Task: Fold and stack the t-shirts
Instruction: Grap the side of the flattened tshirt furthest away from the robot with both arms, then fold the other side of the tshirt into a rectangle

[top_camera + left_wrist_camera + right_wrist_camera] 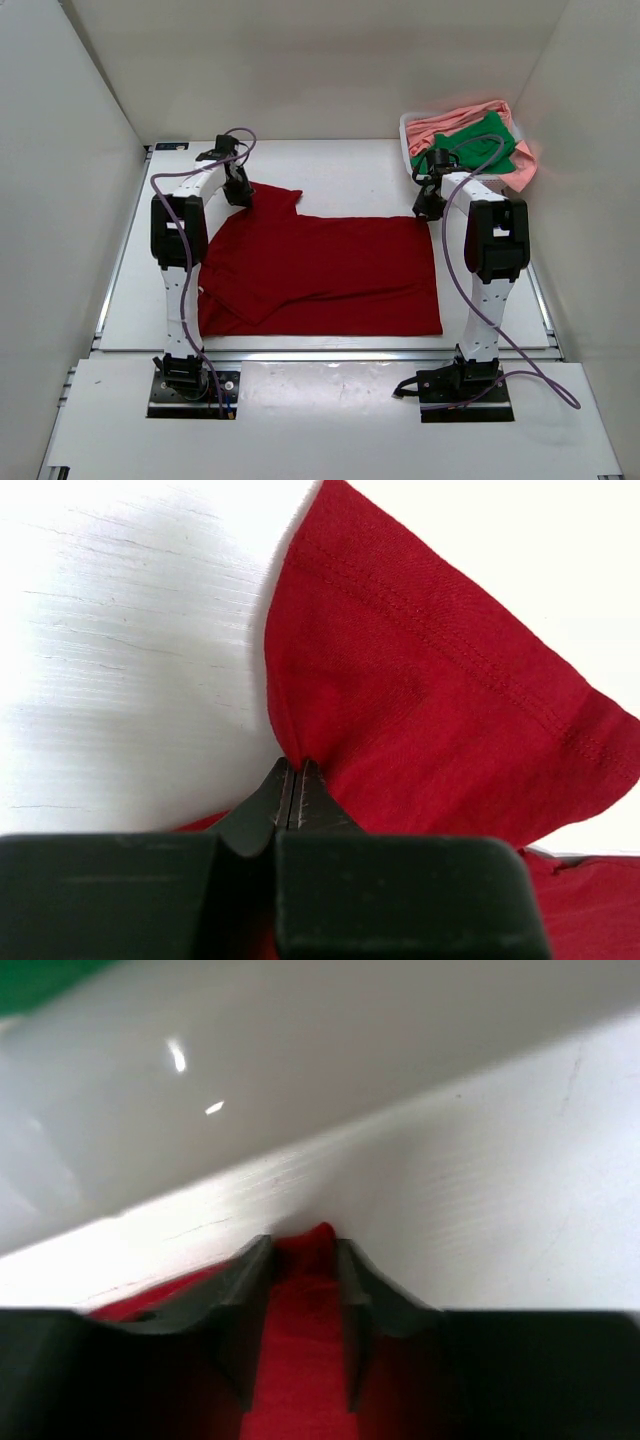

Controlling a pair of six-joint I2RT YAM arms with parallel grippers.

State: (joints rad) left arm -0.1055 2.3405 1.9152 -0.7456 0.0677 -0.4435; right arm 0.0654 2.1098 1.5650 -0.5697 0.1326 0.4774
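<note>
From above, the dark red t-shirt (pixel 320 270) lies spread flat across the middle of the table (pixel 350 165), one sleeve reaching toward the upper left. The left gripper (pixel 240 192) sits at that upper left sleeve and the right gripper (pixel 430 207) at the shirt's upper right corner. In the upper right of the frame the white basket (pixel 405 125) holds the green t-shirt (pixel 470 145) on top of the pink t-shirt (pixel 450 115), which spills over the rim. In the left wrist view, the left gripper (pixel 293 772) has its jaws pressed together, pinching the sleeve edge of the dark red t-shirt (pixel 430 700), which rises from the tips into the upper right. In the right wrist view, the right gripper (pixel 303 1255) has its jaws spread, with a ridge of the dark red t-shirt (pixel 300 1350) filling the gap between them.
</note>
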